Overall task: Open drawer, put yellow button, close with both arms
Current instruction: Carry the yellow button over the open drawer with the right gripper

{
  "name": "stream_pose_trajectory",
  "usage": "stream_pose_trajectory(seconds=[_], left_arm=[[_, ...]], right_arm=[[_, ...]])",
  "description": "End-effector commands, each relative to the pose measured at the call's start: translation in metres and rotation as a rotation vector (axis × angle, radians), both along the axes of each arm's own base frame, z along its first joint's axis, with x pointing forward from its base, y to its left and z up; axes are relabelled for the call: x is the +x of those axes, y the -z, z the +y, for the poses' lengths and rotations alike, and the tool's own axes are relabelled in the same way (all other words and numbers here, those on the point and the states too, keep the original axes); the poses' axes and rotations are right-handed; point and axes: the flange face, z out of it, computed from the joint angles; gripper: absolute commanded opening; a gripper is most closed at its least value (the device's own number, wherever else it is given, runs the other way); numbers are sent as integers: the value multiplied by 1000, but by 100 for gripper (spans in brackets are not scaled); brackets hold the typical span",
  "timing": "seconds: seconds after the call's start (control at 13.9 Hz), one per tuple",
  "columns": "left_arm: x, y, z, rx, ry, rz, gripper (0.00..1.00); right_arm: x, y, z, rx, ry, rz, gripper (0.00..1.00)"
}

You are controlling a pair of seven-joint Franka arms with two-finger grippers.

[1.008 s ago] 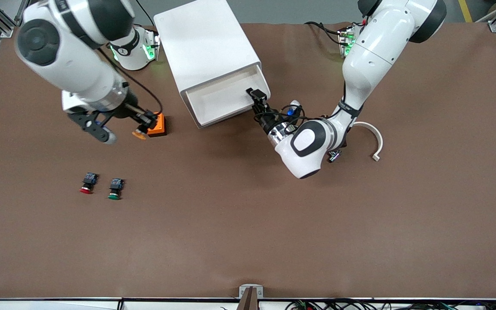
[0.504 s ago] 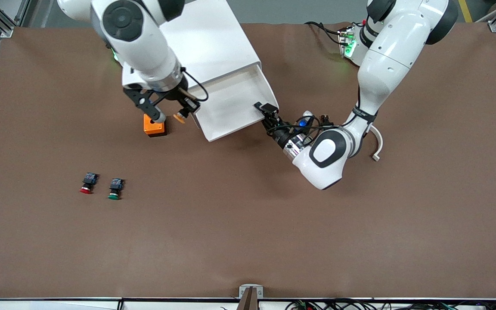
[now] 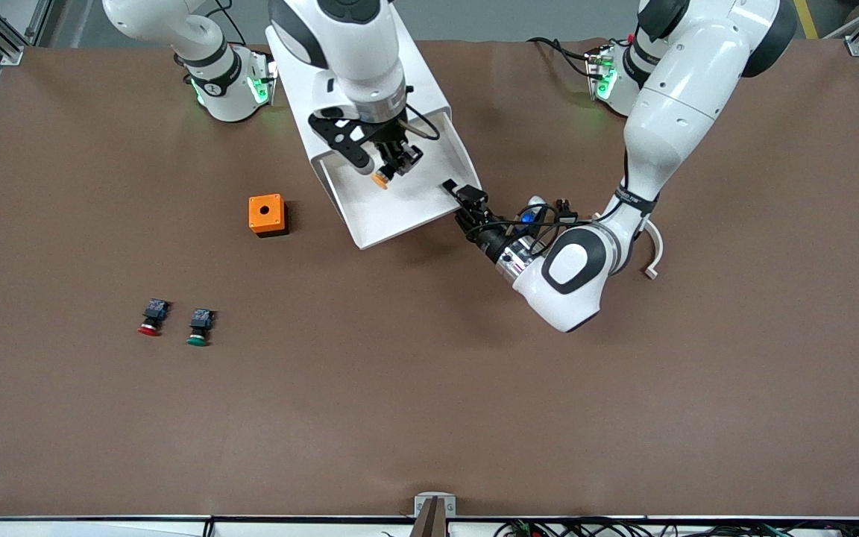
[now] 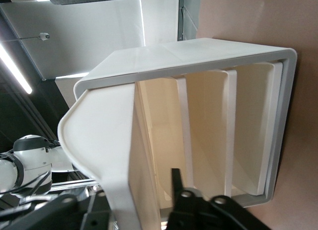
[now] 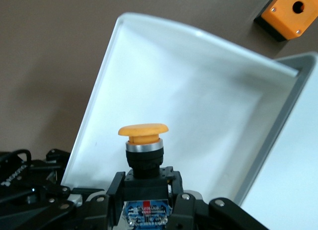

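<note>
The drawer (image 3: 407,216) is pulled out of the top of the white cabinet (image 3: 355,67), and its white tray shows. My right gripper (image 3: 392,165) is shut on the yellow button (image 3: 379,179) and holds it over the open tray. In the right wrist view my right gripper (image 5: 145,183) grips the button's black-blue body, with the yellow cap (image 5: 144,130) pointing at the tray (image 5: 198,91). My left gripper (image 3: 464,195) is at the drawer's front corner toward the left arm's end. In the left wrist view my left gripper (image 4: 134,202) is opening at the drawer's front wall (image 4: 119,140).
An orange box (image 3: 267,215) with a round hole stands on the table beside the cabinet, toward the right arm's end. A red-capped button (image 3: 151,318) and a green-capped button (image 3: 199,328) lie nearer the front camera. A white curved piece (image 3: 653,242) lies by the left arm.
My right arm has carried the yellow button from beside the orange box to over the open drawer. My left gripper drew the drawer farther out, then held still.
</note>
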Motion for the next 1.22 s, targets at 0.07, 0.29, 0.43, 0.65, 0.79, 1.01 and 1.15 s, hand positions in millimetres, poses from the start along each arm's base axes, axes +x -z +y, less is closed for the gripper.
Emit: stream_pose_trajectory(seconds=[0.07,0.29,0.43,0.65,0.79,1.01,1.15], left_arm=[[14,-16,8,-55,12,-96,100],[27,-40,12,-174,34,-187,100],[38,-58,19,-249,40,-252,100],[56,-66,42,-309,32,-327,100],[60,-67,50,-330,67,-394,100],[72,-84,55,-352,202,-588,100],[73,-82,57,-409,255,-677,100]], right_arm=[[-17,17,27,-33,33,-45,0],[-30,35,46,-39,50,-47,0],[-32,43,53,-49,66,-55,0],[-37,56,60,-65,55,-50,0],[-34,56,60,-62,65,-48,1],[-25,49,58,-51,96,-52,100],[-19,45,55,-50,63,-59,100]])
